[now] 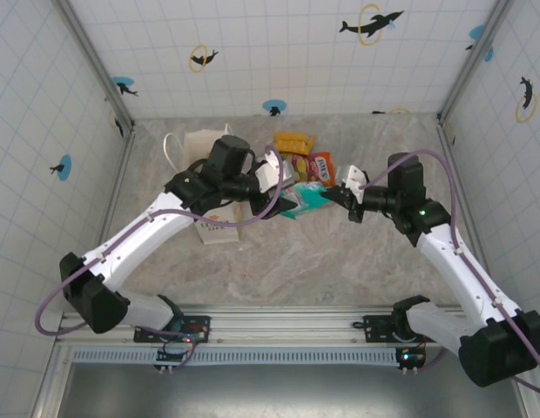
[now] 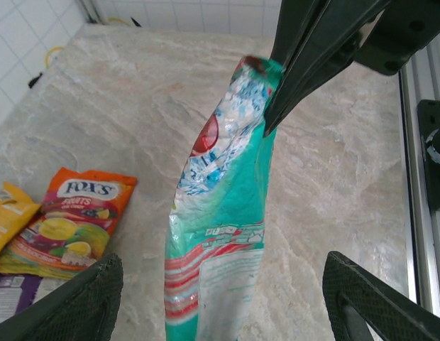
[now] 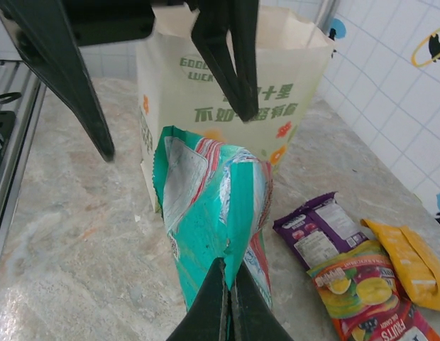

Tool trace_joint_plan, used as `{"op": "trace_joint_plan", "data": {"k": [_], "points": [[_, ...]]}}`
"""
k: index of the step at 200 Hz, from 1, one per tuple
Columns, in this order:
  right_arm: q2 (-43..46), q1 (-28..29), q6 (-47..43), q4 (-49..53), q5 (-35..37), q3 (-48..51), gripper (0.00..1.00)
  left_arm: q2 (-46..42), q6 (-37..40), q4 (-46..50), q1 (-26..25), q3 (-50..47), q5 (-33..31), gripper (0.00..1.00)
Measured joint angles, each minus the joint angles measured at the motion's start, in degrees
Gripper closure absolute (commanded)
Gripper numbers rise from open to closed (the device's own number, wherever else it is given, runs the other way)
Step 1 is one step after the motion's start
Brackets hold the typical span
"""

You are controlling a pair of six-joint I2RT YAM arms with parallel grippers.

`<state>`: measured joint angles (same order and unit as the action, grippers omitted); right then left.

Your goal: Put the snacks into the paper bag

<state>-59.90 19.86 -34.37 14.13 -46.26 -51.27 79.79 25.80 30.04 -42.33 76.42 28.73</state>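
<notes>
**Marbled worktop (image 1: 279,270) in a tiled enclosure: teal packet (image 3: 213,206) pinched beside the paper bag (image 3: 227,92)**

White tiled walls (image 1: 253,52) with dolphin stickers surround the worktop. The paper bag stands upright with its mouth open at the top, and green lettering is printed on its side. From overhead, the left arm (image 1: 157,226) crosses above the bag and hides most of it.

To the bag's right, the right gripper (image 3: 227,273) has its fingers pressed together on one short end of the teal packet. The packet's long axis runs from that gripper toward the bag. Its free end reaches between the fingers of the left gripper (image 2: 221,277), which are spread wide and not touching it. The packet is crumpled and bowed along its length.

Other snacks lie flat on the worktop, also right of the bag and beyond the held packet. They are a purple packet (image 3: 318,231), an orange fruit-candy packet (image 3: 362,291) and a yellow packet (image 3: 411,263), close together with edges overlapping.
</notes>
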Motion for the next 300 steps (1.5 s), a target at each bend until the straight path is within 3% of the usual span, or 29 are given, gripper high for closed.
{"op": "trace_joint_plan", "data": {"k": [53,142,205,257,300], "points": [[0.0,0.5,-0.8,0.0,-1.6,0.0,1.0,2.8,1.2,1.3,-1.6,0.0,-0.5,0.25],[0.5,0.5,4.2,-4.1,-1.7,1.5,1.0,3.3,2.3,1.1,-4.5,0.0,-4.7,0.35],[0.5,0.5,5.0,-5.6,-3.1,1.6,1.0,3.7,2.8,0.5,-4.6,0.0,-7.3,0.54],[0.5,0.5,5.2,-6.1,-3.3,1.7,1.0,3.7,2.7,0.5,-4.6,0.0,-8.0,0.76],[0.6,0.5,5.6,-7.7,-3.0,2.7,1.0,3.7,2.7,0.3,-4.6,-0.2,-8.1,0.84]]}}
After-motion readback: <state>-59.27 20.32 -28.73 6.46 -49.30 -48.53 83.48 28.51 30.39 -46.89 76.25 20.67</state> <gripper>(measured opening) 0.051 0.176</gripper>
